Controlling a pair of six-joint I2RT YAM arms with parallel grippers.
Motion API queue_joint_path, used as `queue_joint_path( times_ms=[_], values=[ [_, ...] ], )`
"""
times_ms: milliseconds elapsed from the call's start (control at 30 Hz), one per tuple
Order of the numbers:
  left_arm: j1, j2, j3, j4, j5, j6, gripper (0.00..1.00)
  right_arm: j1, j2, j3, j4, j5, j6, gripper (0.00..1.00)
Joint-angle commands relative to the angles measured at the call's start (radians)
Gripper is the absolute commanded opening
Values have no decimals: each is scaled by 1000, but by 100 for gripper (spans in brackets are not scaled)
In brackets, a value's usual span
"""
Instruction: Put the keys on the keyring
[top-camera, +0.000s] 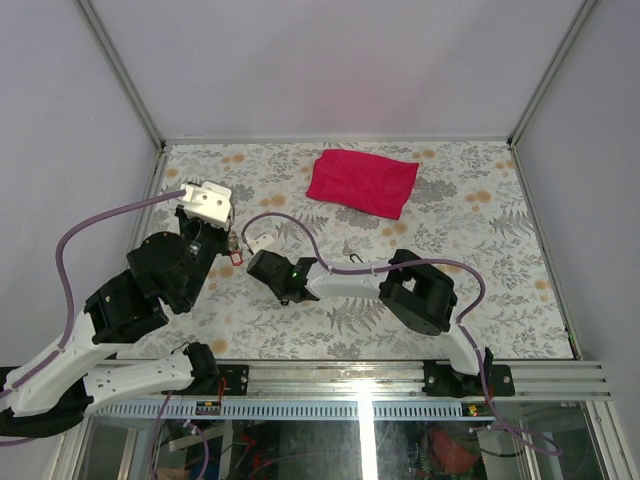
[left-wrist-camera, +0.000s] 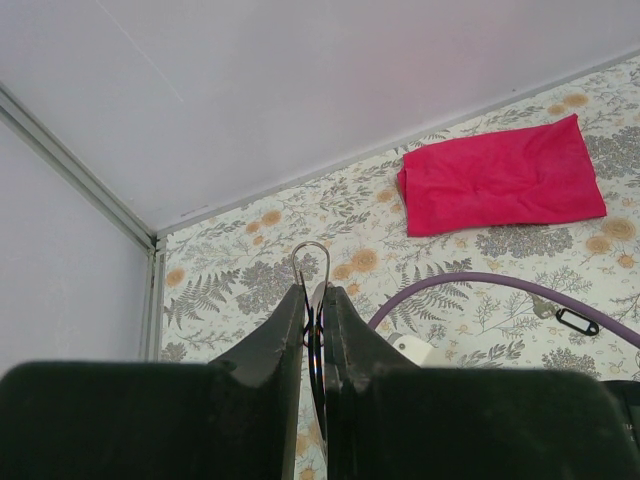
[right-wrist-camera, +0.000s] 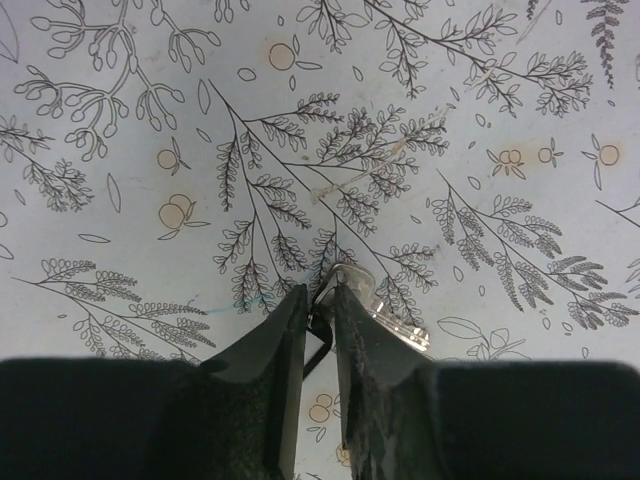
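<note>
Working over a table (top-camera: 500, 300) covered in a fern-and-flower print. Reaching in from the near left corner with the left arm (top-camera: 150, 285), folded at the elbow close to the left edge. Stretching the right arm (top-camera: 420, 295) from the near edge, right of centre, low across the table toward the left half. Showing the cloth (top-camera: 360, 182), red and rumpled, lying flat by the far edge a little right of centre, well apart from both arms. Trailing a purple cable (left-wrist-camera: 480, 283) in a loop over the middle of the table. Holding the left gripper (left-wrist-camera: 313, 290) over the left half, about midway between near and far edges, jaws pressed almost together. Pointing the right gripper (right-wrist-camera: 322, 295) down at the table just beside it, on the side toward the centre, jaws drawn in to a narrow slit. Showing a black tag (left-wrist-camera: 577, 320) lying flat near the table's middle, just beyond the cable, apart from both grippers. Showing a red tag (top-camera: 237, 255) right at the left fingertips; too small for telling what it hangs from. Pinching a silver key (right-wrist-camera: 348, 277) at the right fingertips, its head poking out past them, something dark lodged in the slit. Clamping the keyring (left-wrist-camera: 309, 244) edge-on between the left fingers, its thin wire loop sticking out beyond the tips, off the table.
</note>
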Motion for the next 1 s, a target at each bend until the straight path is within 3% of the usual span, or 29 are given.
queue_joint_path(
  times_ms=[0,200,600,833,967],
  values=[
    [5,-5,13,58,-13,21,0,10,19,35,-29,52,-13,19],
    [6,-2,15,57,-8,21,0,10,-51,-18,15,44,-13,0],
    [5,-19,2,45,24,8,0,-7,-365,-311,254,-109,-13,0],
    [5,-45,-25,45,154,27,0,-88,-670,-609,514,-373,-157,0],
    [6,-40,-30,45,281,43,0,-167,-877,-707,535,-505,-195,0]
  ],
)
